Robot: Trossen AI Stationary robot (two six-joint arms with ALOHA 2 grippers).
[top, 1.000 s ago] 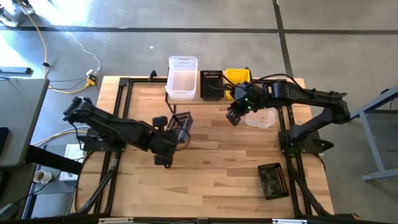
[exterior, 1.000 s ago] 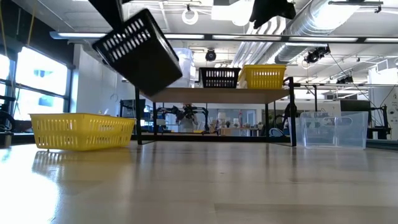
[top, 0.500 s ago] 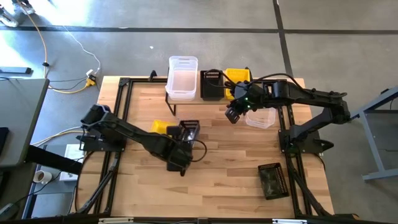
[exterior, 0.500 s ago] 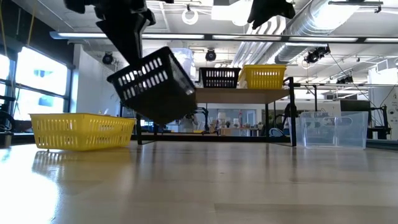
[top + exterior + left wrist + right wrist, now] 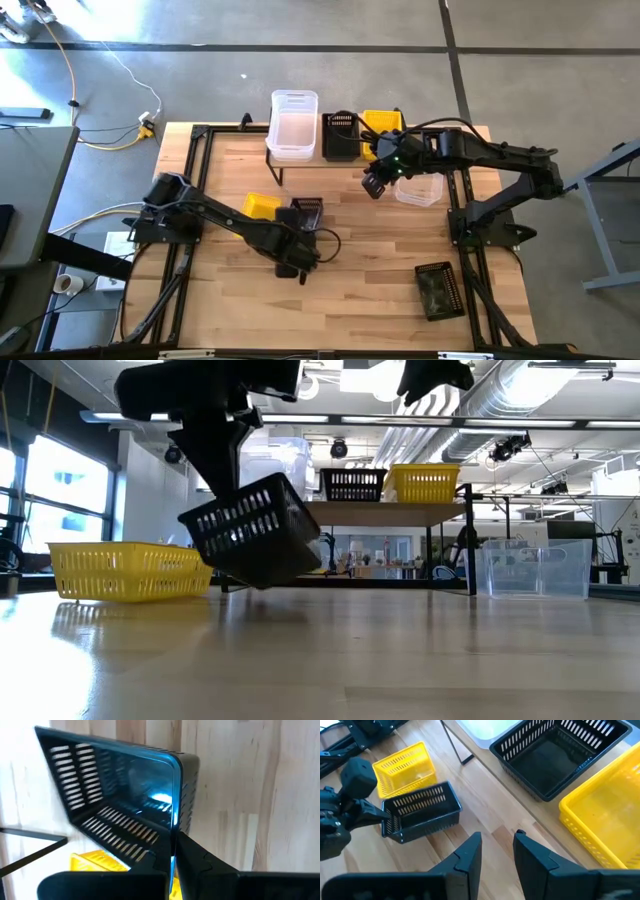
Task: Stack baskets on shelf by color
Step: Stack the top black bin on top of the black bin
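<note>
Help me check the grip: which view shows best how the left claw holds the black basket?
The left wrist view: the left claw is shut on the black basket rim. The low view shows it tilted above the table; the high view is partly blocked by the arm; the right wrist view is distant.

Black basket (image 5: pixel 422 812) in left claw (image 5: pixel 377 820), beside yellow basket (image 5: pixel 402 767) on table (image 5: pixel 485 815).

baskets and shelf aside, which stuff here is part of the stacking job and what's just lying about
Part of the job:
- black basket, gripped by the left gripper
- yellow basket on the table
- clear basket on the table
- second black basket near the table's front
- shelf holding clear, black and yellow baskets
- right gripper, open, empty

Lying about:
- yellow cable on the floor
- grey side table
</note>
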